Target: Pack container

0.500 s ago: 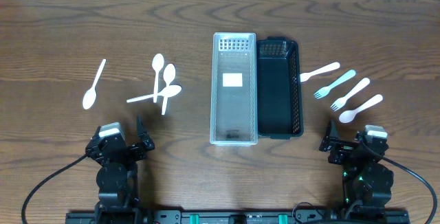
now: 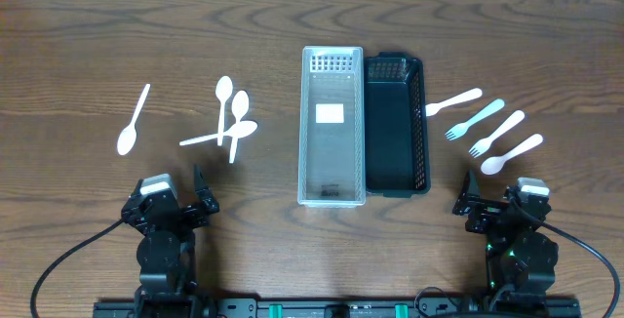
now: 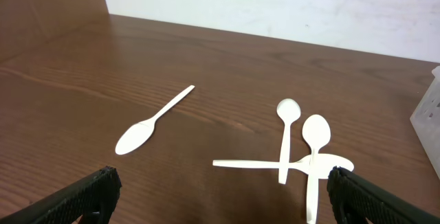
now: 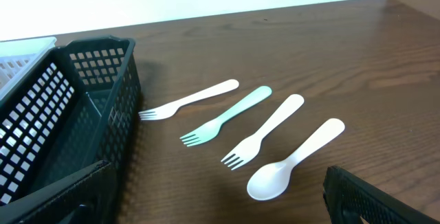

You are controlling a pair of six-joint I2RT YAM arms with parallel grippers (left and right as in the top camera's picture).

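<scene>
Eight pieces of plastic cutlery lie loose on the table (image 2: 78, 45), none yet packed. Reading the overhead view as a clock face, the clear basket (image 2: 304, 128) and the black basket (image 2: 422, 123) stand side by side at the centre, long sides running 12 to 6. Both look empty of cutlery.

Toward 9 o'clock lies a lone spoon (image 2: 134, 120), well apart from three crossed spoons (image 2: 232, 123) that overlap one another nearer the clear basket. Toward 3 o'clock, near the black basket, sit a white fork (image 2: 454, 102), a teal fork (image 2: 475, 119), a second white fork (image 2: 496, 134) and a white spoon (image 2: 512, 153), fanned out and not touching.

The left pincer (image 3: 220, 203) sits at 7 o'clock, fingers spread wide and holding nothing. The right pincer (image 4: 213, 203), at 5 o'clock, is likewise spread and empty.

These pieces look very light, thin, stiff and smooth, so they will probably skid or pivot on the wood if nudged off-centre. Each lies almost flat, leaving little to get under. A pinch across the narrow handle near its middle seems the safest hold, with modest force so the plastic does not flick out. The overlapped spoons may drag one another, and I cannot tell for certain which lies on top.
</scene>
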